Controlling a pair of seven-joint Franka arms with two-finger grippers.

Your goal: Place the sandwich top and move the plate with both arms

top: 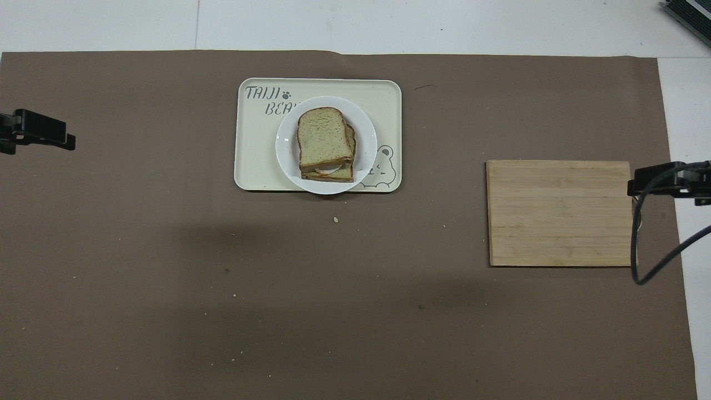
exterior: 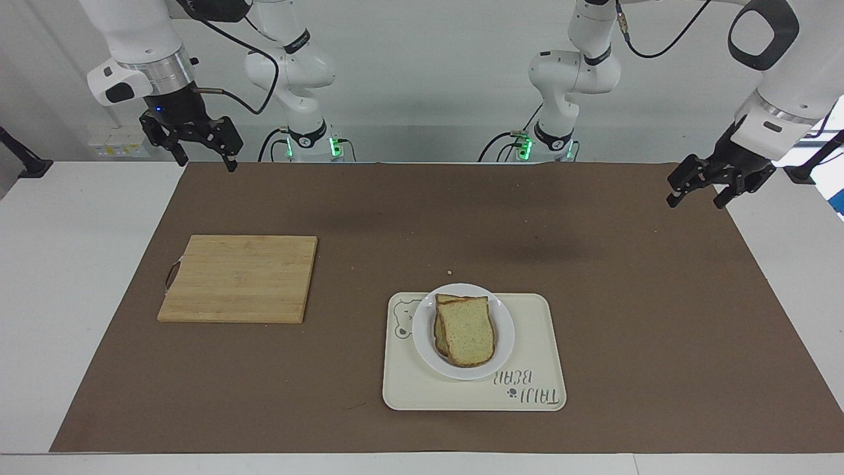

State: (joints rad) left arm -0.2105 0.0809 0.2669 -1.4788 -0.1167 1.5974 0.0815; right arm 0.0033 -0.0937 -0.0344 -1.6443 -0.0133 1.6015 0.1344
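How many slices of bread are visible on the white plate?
2. The sandwich top lies uppermost on the plate. A lower slice peeks out beneath it, toward the robots, with something white between them. Other slices could be hidden inside the stack.

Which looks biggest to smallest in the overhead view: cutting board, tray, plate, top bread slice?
1. Tray, slightly larger than the board.
2. Cutting board.
3. Plate.
4. Top bread slice.

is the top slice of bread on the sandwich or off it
On. The top slice lies flat over the lower slice on the plate, slightly askew.
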